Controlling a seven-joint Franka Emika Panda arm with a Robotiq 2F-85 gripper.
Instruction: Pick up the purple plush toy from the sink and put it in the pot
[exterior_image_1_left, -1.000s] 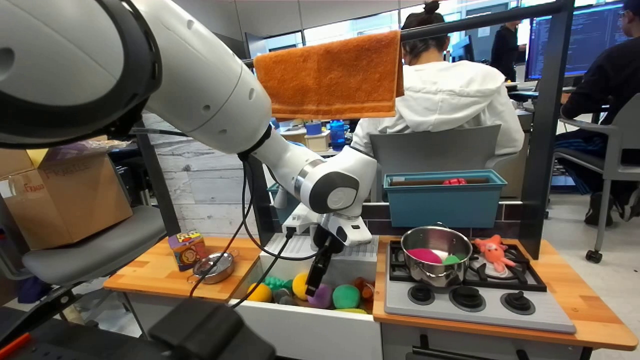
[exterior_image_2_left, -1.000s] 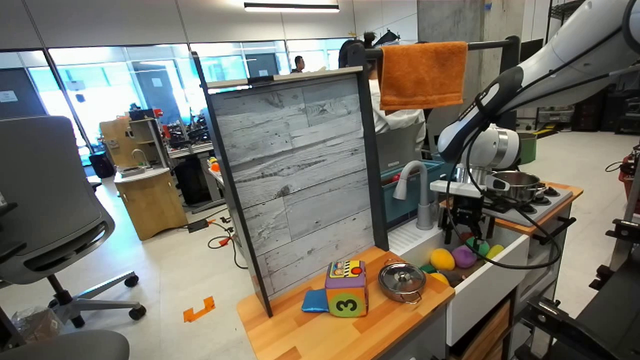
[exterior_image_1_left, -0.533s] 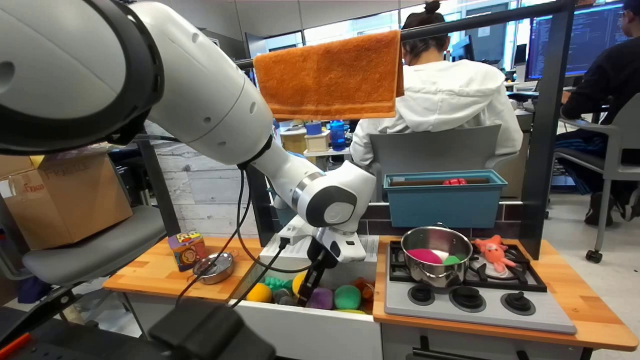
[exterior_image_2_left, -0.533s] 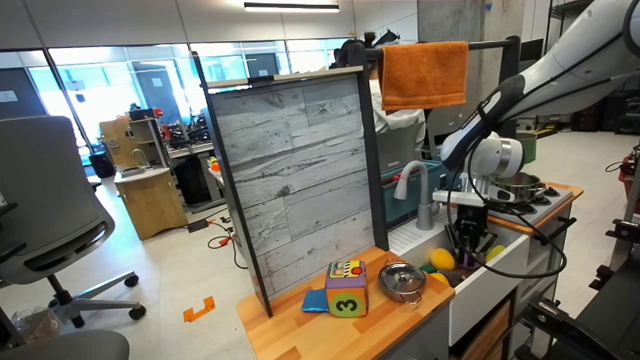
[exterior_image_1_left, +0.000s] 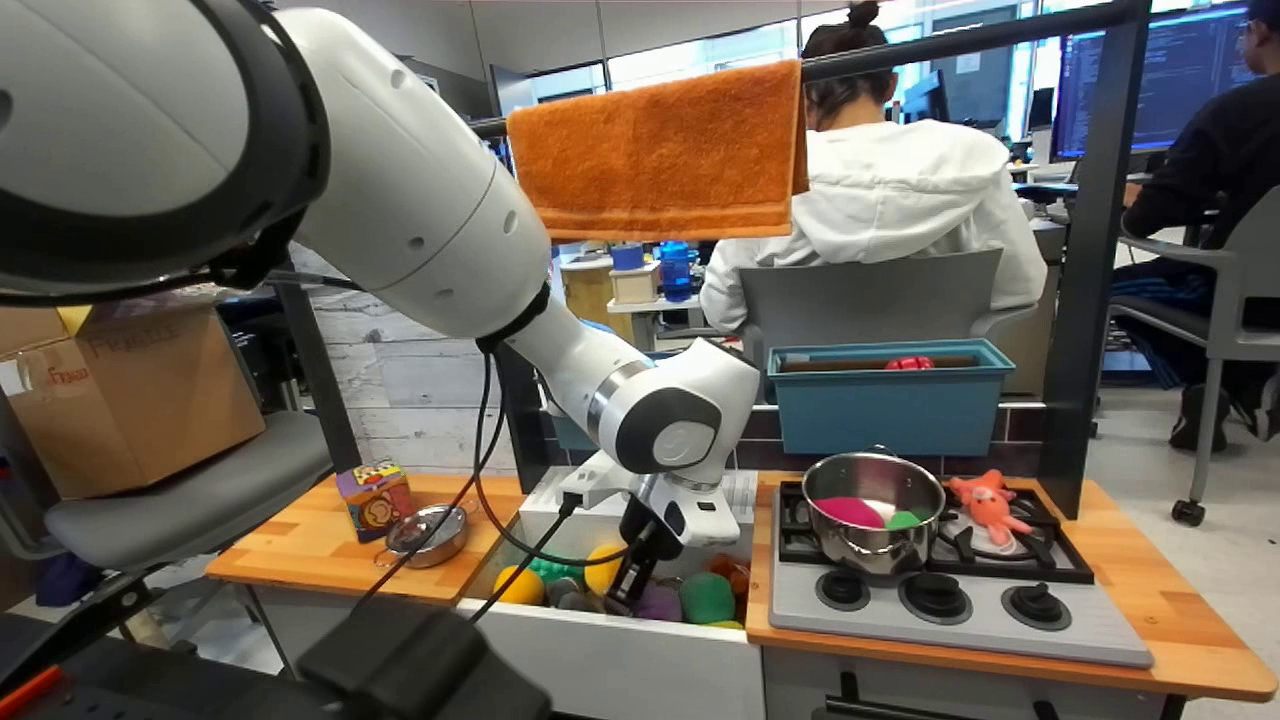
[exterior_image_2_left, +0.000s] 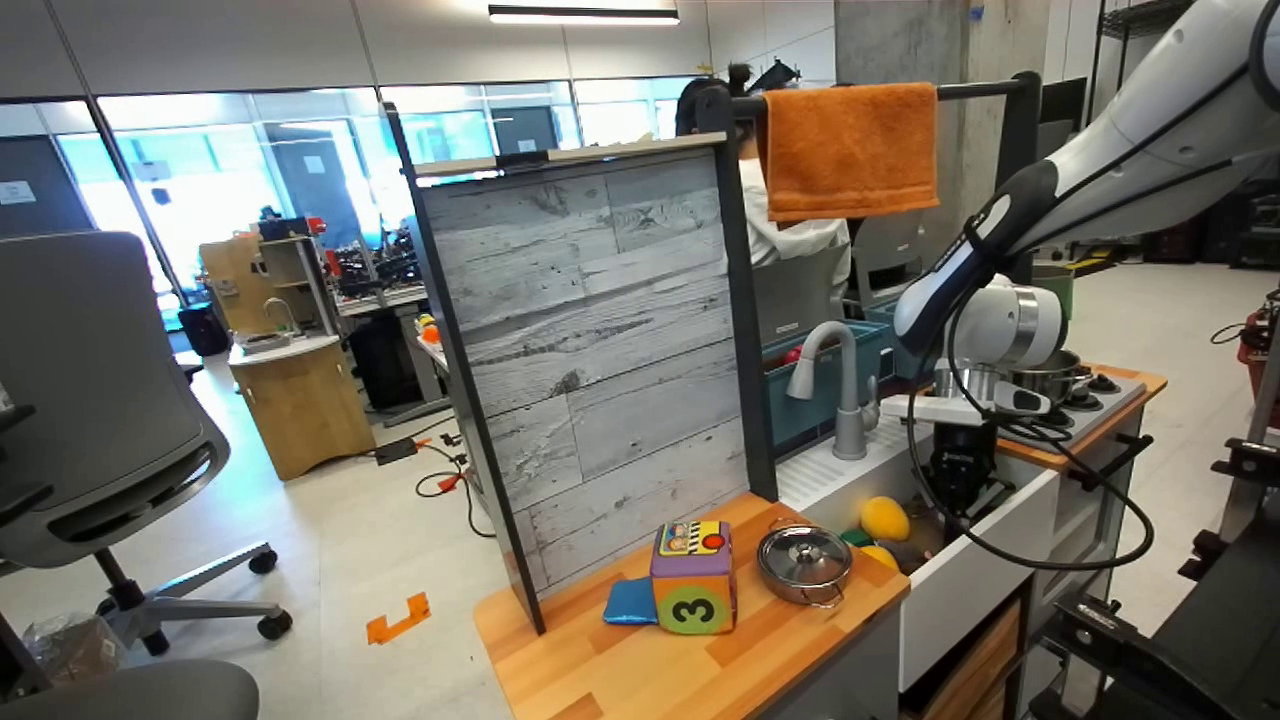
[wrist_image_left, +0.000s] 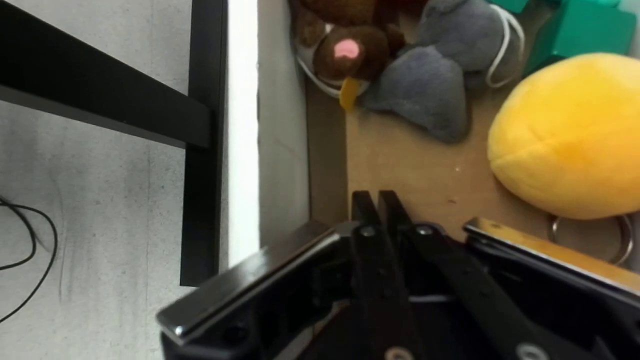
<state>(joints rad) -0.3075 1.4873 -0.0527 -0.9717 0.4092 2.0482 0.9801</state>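
Observation:
The purple plush toy (exterior_image_1_left: 659, 602) lies in the white sink (exterior_image_1_left: 620, 662), squeezed between my gripper (exterior_image_1_left: 619, 606) and a green ball (exterior_image_1_left: 707, 600). In the wrist view the gripper (wrist_image_left: 376, 194) has its fingertips (wrist_image_left: 363, 200) almost together, a thin gap showing and nothing seen between them over the sink floor. The toy is hidden there, and behind the gripper (exterior_image_2_left: 966, 505) in an exterior view. Whether some of its cloth is pinched cannot be seen. On the stove stands the silvery pot (exterior_image_1_left: 872, 548), a pink-red patch and something green inside it.
Yellow balls (exterior_image_1_left: 521, 586), a grey plush (wrist_image_left: 427, 92) and a brown plush (wrist_image_left: 350, 55) share the sink. Its front wall (wrist_image_left: 243, 125) runs close to the fingers. A grey faucet (exterior_image_2_left: 848, 410) rises behind. An orange octopus (exterior_image_1_left: 990, 508) sits right of the pot.
My gripper has come down into the sink, then slightly right in an exterior view, and its fingers have closed. The purple toy and green ball have shifted right beside it.

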